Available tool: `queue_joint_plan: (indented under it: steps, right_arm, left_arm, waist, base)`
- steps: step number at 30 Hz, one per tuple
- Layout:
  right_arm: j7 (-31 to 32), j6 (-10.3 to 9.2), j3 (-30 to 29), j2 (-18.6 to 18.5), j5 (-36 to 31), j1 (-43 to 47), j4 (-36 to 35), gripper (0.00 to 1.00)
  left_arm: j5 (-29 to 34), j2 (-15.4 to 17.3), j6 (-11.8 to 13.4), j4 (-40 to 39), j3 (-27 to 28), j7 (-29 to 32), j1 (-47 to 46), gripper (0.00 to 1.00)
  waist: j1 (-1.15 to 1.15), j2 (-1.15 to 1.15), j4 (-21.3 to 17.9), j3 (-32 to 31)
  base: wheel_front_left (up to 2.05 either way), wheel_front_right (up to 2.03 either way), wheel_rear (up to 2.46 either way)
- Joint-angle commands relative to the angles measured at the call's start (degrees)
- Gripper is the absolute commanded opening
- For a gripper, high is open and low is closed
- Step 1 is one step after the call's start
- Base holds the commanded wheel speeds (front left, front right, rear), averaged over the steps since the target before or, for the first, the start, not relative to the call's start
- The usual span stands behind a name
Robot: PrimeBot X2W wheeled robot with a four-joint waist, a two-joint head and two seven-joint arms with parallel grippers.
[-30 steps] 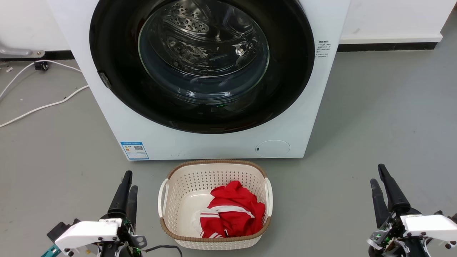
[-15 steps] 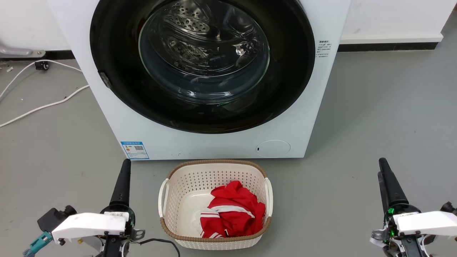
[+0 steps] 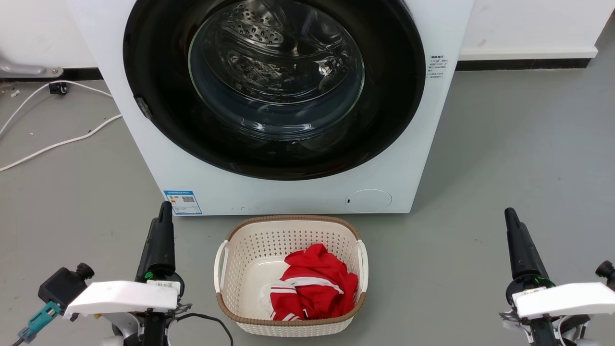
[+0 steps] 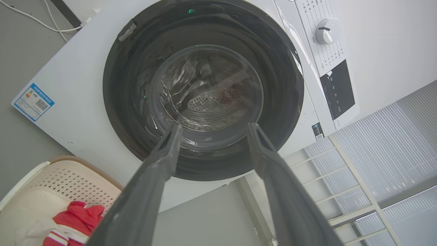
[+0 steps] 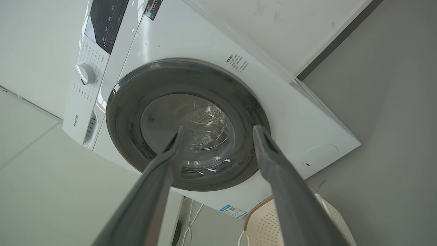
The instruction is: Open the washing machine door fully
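The white washing machine (image 3: 288,194) stands at the top of the head view. Its round glossy black washing machine door (image 3: 274,156) lies shut flat against the front, with the steel drum visible through the glass centre. A small grey tab (image 3: 142,106) sits on the door's left rim. My left gripper (image 3: 166,209) hangs low at the lower left, short of the machine and touching nothing. In its wrist view the left gripper (image 4: 214,127) is open, pointing at the door (image 4: 129,102). My right gripper (image 3: 508,214) is at the lower right, also open (image 5: 219,129) and facing the door (image 5: 126,112).
A cream perforated basket (image 3: 288,222) holding red and white clothes (image 3: 312,288) sits on the grey floor directly in front of the machine, between my arms. White cables (image 3: 57,143) trail on the floor at the left. A wall runs behind the machine.
Both wrists have rolled, so each gripper's fingers now line up edge-on in the head view, and both tips have risen towards the machine. The door has not moved.
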Motion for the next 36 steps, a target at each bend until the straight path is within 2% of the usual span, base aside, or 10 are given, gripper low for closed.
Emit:
queue_joint_plan:
  steps: [1, 11, 23, 36]
  right_arm:
    - [-0.52, 0.09, 0.25, -0.05, -2.55, -0.37, -1.34, 1.00]
    - [-2.35, 0.10, 1.27, 0.00, -14.16, 0.47, -2.69, 1.00]
    - [-3.09, 0.10, 0.90, 0.07, -25.22, 1.78, -4.18, 1.00]
    - [-2.29, 0.11, 0.74, 0.14, -35.55, 2.37, -6.16, 1.00]
  left_arm:
    - [2.08, 0.15, -0.13, -1.36, -0.01, -0.53, -0.33, 1.00]
    - [10.13, 0.11, -0.15, -2.81, -0.72, -2.37, -0.07, 1.00]
    - [23.63, 0.06, -0.16, -3.20, -2.02, -4.35, 0.66, 1.00]
    - [33.83, 0.01, 0.02, -2.95, -2.57, -6.03, 0.93, 1.00]
  waist:
    - [0.00, 0.00, 0.01, 0.00]
    - [0.00, 0.00, 0.04, -0.21]
    - [0.00, 0.00, -0.03, -0.47]
    - [0.00, 0.00, 0.16, -0.41]
  base:
    - [0.00, 0.00, 0.00]
    - [0.00, 0.00, 0.00]
    - [0.00, 0.00, 0.00]
    - [0.00, 0.00, 0.00]
